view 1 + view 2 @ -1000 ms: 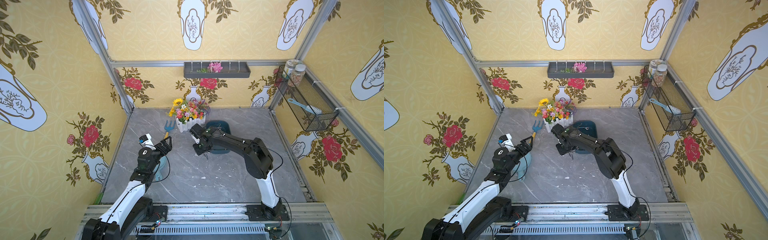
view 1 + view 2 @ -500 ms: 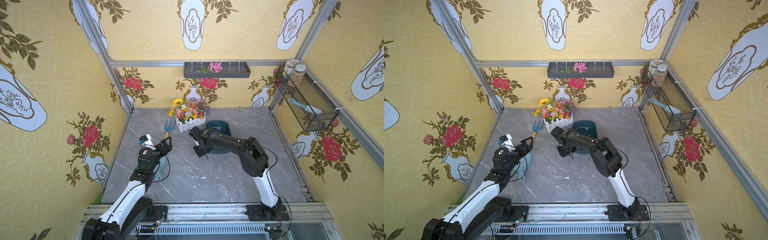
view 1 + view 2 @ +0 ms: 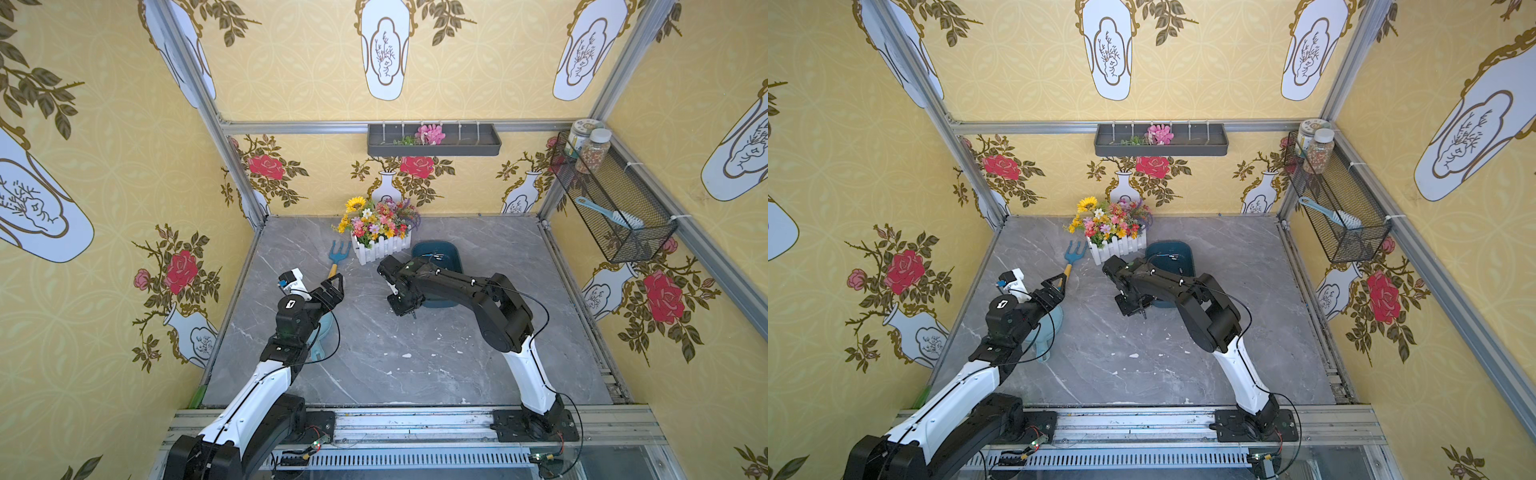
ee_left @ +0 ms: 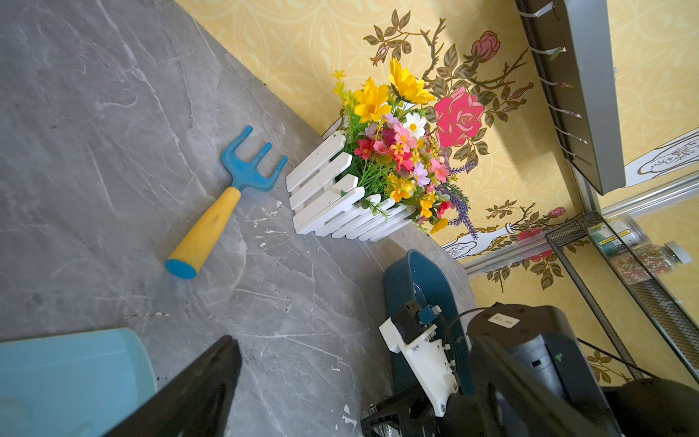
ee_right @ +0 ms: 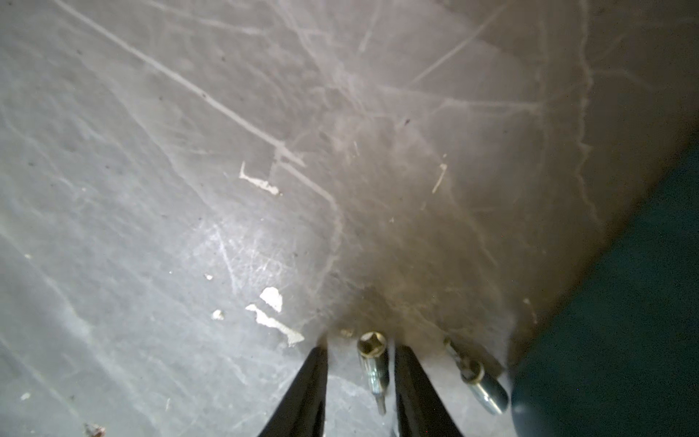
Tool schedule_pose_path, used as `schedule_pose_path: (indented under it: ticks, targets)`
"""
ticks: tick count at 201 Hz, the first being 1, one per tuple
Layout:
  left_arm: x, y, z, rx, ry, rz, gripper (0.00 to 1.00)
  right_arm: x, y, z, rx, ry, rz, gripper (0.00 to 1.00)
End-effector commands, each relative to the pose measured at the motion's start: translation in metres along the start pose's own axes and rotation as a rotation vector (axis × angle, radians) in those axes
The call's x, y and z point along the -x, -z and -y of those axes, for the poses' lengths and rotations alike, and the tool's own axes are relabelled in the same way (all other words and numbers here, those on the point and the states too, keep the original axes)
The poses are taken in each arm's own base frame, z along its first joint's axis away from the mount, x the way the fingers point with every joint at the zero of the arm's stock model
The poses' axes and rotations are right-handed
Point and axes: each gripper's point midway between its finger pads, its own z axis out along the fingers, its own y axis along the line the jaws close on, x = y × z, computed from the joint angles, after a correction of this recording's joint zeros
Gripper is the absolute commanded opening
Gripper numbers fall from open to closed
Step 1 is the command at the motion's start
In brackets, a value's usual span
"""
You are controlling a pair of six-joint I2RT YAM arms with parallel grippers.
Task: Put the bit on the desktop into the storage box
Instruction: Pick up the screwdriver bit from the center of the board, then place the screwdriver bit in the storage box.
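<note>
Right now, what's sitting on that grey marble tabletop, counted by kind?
Metal bits: 2
Garden fork: 1
Flower box: 1
Teal box: 1
Pale blue scoop: 1
Total: 6 (whatever lies inside the teal box is too small to count)

At the back of your desk [image 3: 374,374], near the middle, stands the flower planter [image 3: 380,245]; the fork [image 3: 337,257] lies just left of it, the storage box [image 3: 446,253] just right of it and a little nearer you. Your right gripper [image 5: 361,350] is down at the box's front left corner: one bit [image 5: 372,363] lies on the desk between its fingers, a second bit [image 5: 478,378] just beside the box wall. The scoop [image 3: 1054,328] sits on the desk's left side under your left arm, and your left gripper [image 3: 334,286] hangs between scoop and fork handle. A wall tray [image 3: 434,141] is on the back wall, a wire basket [image 3: 615,208] on the right wall
</note>
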Motion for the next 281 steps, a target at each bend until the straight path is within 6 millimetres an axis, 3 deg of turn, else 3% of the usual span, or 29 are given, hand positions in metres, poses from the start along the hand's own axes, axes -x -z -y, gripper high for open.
schedule_pose_path:
  ticks: [1,84,154,210,281]
  targets:
    - [-0.001,0.000,-0.002,0.003,-0.004,0.000,1.00,-0.004,-0.007,-0.001,0.001,0.003,-0.022,0.33]
    - [0.000,0.000,-0.002,0.003,-0.003,0.001,1.00,-0.004,-0.010,-0.002,-0.004,0.013,-0.027,0.16]
    - [0.001,-0.001,-0.001,0.005,-0.004,0.005,1.00,0.004,0.005,-0.008,0.024,0.014,0.011,0.14]
    - [0.000,-0.001,-0.002,0.007,-0.003,0.002,1.00,0.014,0.036,-0.012,0.066,0.022,0.077,0.13]
    - [-0.001,0.000,-0.005,0.014,-0.001,0.001,1.00,0.026,0.088,0.023,0.112,-0.054,0.181,0.13]
